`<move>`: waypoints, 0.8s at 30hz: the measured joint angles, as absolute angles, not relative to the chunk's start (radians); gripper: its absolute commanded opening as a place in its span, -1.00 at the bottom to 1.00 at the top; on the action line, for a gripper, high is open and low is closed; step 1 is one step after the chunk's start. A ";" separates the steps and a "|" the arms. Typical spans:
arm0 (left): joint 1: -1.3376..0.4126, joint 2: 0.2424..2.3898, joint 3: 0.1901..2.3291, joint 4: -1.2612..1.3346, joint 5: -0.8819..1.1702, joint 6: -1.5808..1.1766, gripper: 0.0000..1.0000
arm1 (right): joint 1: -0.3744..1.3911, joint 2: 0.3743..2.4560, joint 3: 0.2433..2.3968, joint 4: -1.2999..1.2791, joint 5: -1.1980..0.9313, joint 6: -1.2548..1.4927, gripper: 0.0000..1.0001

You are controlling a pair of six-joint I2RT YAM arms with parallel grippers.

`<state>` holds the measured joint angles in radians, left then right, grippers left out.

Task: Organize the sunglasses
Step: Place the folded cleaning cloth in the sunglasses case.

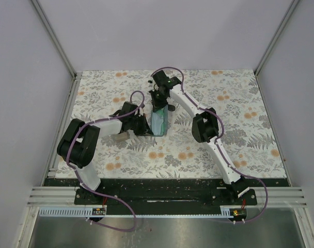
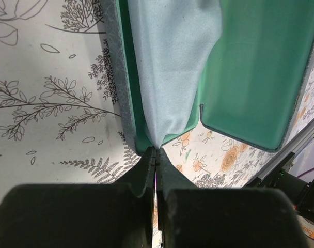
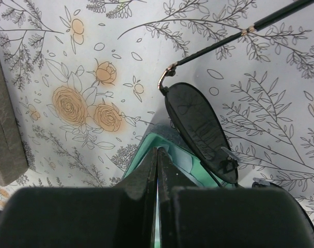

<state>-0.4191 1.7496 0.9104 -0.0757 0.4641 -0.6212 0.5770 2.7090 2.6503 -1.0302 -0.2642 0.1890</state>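
The black wire-framed sunglasses [image 3: 198,129] lie on the floral table just right of my right gripper [image 3: 157,150], one temple arm stretched up to the right. The gripper is shut, its tips over the far rim of the open teal case [image 3: 139,155]; I cannot tell whether it pinches anything. My left gripper [image 2: 156,150] is shut on a corner of the light-blue cloth [image 2: 167,62], which lies in the teal case [image 2: 250,77]. From above, the left gripper [image 1: 148,129] and the right gripper [image 1: 159,106] meet at the case [image 1: 158,124]. The purple-lensed pair is out of view.
A beige case [image 1: 122,137] lies beside the left arm, left of the teal case; it also shows at the left edge of the right wrist view [image 3: 4,139]. The floral table cloth [image 1: 239,139] covers the surface, with walls on three sides.
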 measured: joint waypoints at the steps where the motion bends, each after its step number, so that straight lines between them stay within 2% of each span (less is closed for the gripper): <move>1: -0.419 1.752 0.913 -0.075 0.467 -0.621 -1.00 | 0.577 2.709 2.650 -1.031 -0.260 0.189 -1.00; 9: -0.420 1.783 0.940 -0.072 0.475 -0.620 -0.97 | 0.578 2.710 2.650 -1.030 -0.244 0.187 -0.99; 11: -0.421 1.799 0.950 -0.072 0.478 -0.621 -0.93 | 0.579 2.711 2.650 -1.030 -0.240 0.186 -0.87; 14: -0.421 1.811 0.955 -0.065 0.475 -0.620 -0.88 | 0.583 2.711 2.650 -1.029 -0.223 0.181 -0.83; 17: -0.422 1.811 0.955 -0.064 0.471 -0.620 -0.78 | 0.588 2.711 2.650 -1.026 -0.217 0.177 -0.79; 24: -0.425 1.766 0.947 -0.083 0.458 -0.617 -0.40 | 0.590 2.704 2.645 -1.023 -0.201 0.176 -0.60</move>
<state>-0.4248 1.7660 0.9470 -0.0826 0.4580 -0.6167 0.5903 2.7041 2.6453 -1.0229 -0.2012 0.1761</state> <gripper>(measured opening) 0.233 0.166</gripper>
